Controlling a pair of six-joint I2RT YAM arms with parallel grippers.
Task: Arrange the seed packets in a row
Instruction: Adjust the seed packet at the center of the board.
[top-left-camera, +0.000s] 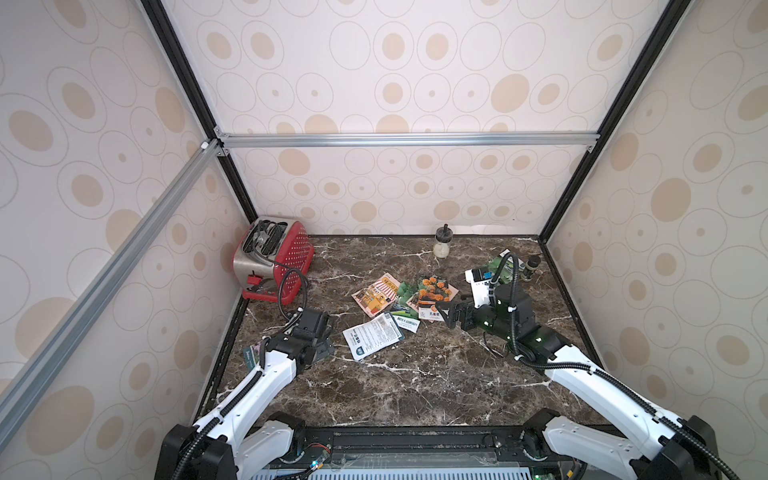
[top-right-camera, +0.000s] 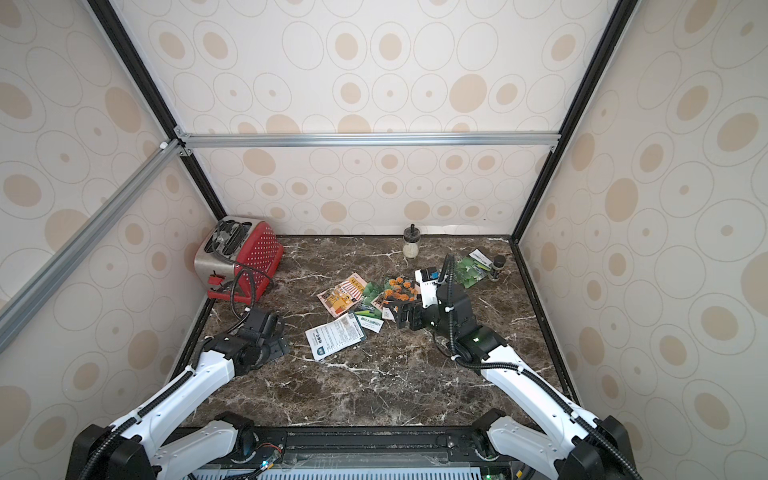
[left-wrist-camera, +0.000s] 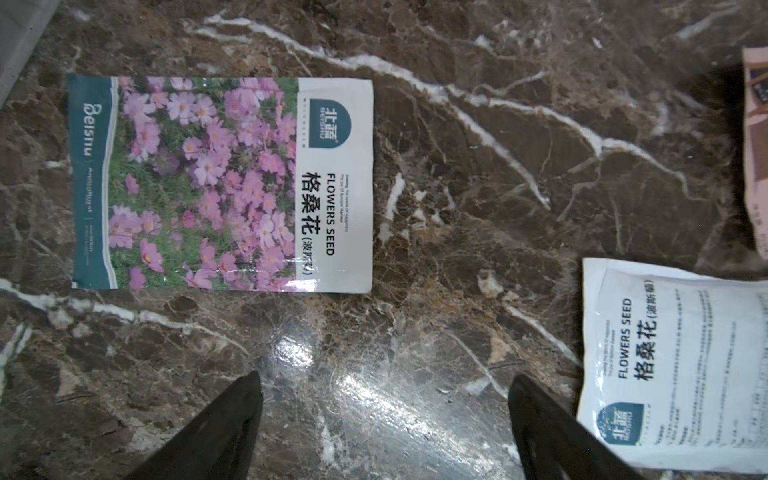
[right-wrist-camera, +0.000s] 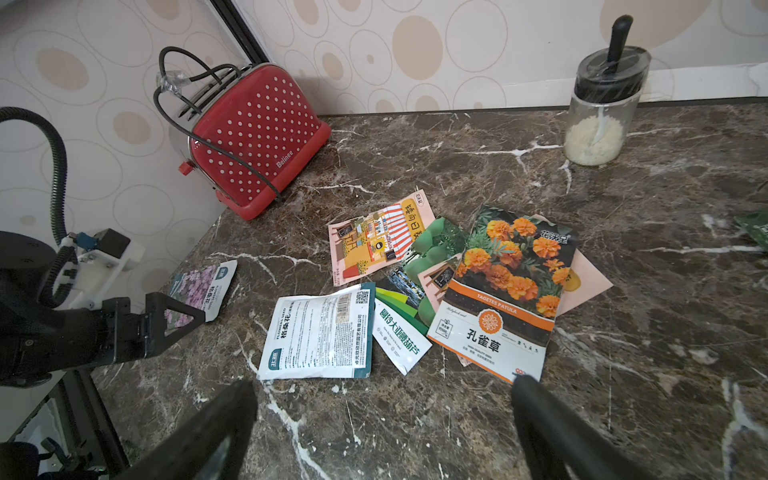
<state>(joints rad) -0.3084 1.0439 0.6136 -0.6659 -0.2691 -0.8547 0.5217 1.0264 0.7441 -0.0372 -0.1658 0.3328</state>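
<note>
Two robot arms reach over a dark marble table (top-left-camera: 415, 395) inside a booth whose walls (top-left-camera: 415, 83) are cream with tan ovals.
A red toaster (top-left-camera: 272, 257) stands at the back left. A purple-flower packet (left-wrist-camera: 220, 183) lies flat by the left edge, mostly hidden under the arm from above. The left claw (left-wrist-camera: 384, 376) hangs wide open and empty just beside it. A white-backed packet (top-left-camera: 374, 334) lies between the claws. A shopfront packet (top-left-camera: 376, 293) and a marigold packet (right-wrist-camera: 511, 291) overlap mid-table. The right claw (right-wrist-camera: 382, 382), wide open and empty, hovers high near the marigold packet's corner, not touching it. A green packet (top-right-camera: 469, 270) at far right is partly hidden.
</note>
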